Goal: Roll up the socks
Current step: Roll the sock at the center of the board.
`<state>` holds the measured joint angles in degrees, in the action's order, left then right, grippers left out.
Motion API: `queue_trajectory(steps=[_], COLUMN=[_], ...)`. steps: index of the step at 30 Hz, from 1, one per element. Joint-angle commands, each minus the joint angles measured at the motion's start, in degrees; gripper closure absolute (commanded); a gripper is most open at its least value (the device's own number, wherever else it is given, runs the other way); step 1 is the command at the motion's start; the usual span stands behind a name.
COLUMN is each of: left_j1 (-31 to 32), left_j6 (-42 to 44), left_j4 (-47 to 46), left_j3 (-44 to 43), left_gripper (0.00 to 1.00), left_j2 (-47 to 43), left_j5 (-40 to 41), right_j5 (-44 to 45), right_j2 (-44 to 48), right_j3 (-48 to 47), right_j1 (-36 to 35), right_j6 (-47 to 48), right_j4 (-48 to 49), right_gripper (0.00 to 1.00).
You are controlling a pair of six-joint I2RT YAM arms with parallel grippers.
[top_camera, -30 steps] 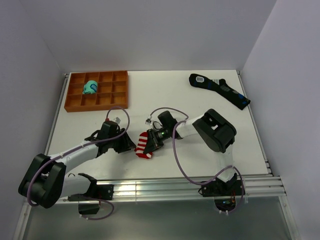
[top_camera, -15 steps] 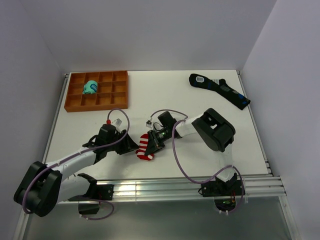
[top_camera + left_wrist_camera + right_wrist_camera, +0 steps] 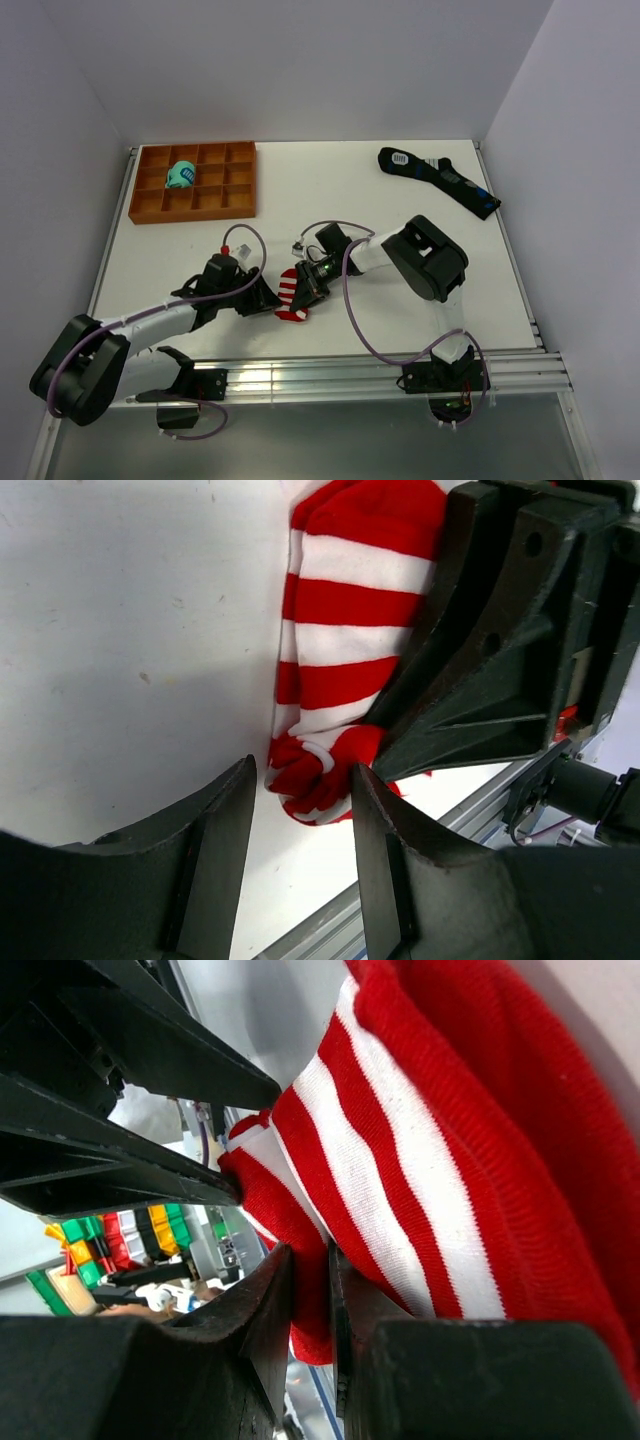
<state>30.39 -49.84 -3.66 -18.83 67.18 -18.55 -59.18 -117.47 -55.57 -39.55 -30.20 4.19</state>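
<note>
The socks (image 3: pixel 287 288) are red and white striped and lie low in the middle of the table. My right gripper (image 3: pixel 306 287) is shut on their right side; in the right wrist view its jaws (image 3: pixel 310 1270) pinch a fold of red fabric of the socks (image 3: pixel 420 1160). My left gripper (image 3: pixel 268 300) is open just left of the socks. In the left wrist view the bunched red end of the socks (image 3: pixel 345 630) sits at the left gripper's (image 3: pixel 302 780) fingertips, with the right gripper's black body pressed against the socks' right side.
An orange compartment tray (image 3: pixel 232 197) stands at the back left with a teal sock bundle (image 3: pixel 181 175) in one cell. A long black sock with blue patches (image 3: pixel 437 178) lies at the back right. The metal rail (image 3: pixel 330 375) of the near table edge runs just below the socks.
My left gripper has slid right and nearer, up to the socks' lower end. The socks and right gripper have barely moved.
</note>
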Motion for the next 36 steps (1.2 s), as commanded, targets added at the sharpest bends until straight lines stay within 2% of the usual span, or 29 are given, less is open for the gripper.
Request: queue_trajectory(steps=[1, 10, 13, 20, 23, 24, 29, 36], left_j1=[0.7, 2.0, 2.4, 3.1, 3.4, 3.5, 4.1, 4.3], left_j6=[0.3, 0.7, 1.1, 1.3, 1.3, 1.2, 1.3, 1.0], left_j4=[-2.1, 0.7, 3.2, 10.0, 12.5, 13.3, 18.4, 26.2], left_j3=[-0.2, -2.1, -4.1, -9.2, -11.2, -12.4, -16.1, -21.9], left_gripper=[0.52, 0.53, 0.57, 0.80, 0.87, 0.88, 0.96, 1.00], left_j2=[1.9, 6.6, 9.0, 13.3, 14.6, 15.3, 17.2, 19.5], left_j5=[0.3, 2.8, 4.1, 6.7, 7.4, 7.6, 9.8, 13.9], right_j5=[13.9, 13.8, 14.0, 15.2, 17.0, 17.8, 21.5, 27.3], right_j2=[-5.1, -5.2, -5.2, -4.5, -3.3, -2.9, -0.3, 6.4], right_j3=[2.7, 2.7, 2.8, 3.4, 3.9, 4.0, 4.5, 7.0], right_j1=[-0.4, -0.1, 0.0, 0.0, -0.1, 0.0, 0.0, 0.1], right_j6=[5.0, 5.1, 5.3, 5.4, 5.4, 5.8, 5.9, 5.3], right_j4=[-8.8, -8.7, -8.6, -8.0, -7.4, -7.4, -7.1, -2.9], right_gripper=[0.87, 0.87, 0.87, 0.87, 0.84, 0.78, 0.69, 0.60])
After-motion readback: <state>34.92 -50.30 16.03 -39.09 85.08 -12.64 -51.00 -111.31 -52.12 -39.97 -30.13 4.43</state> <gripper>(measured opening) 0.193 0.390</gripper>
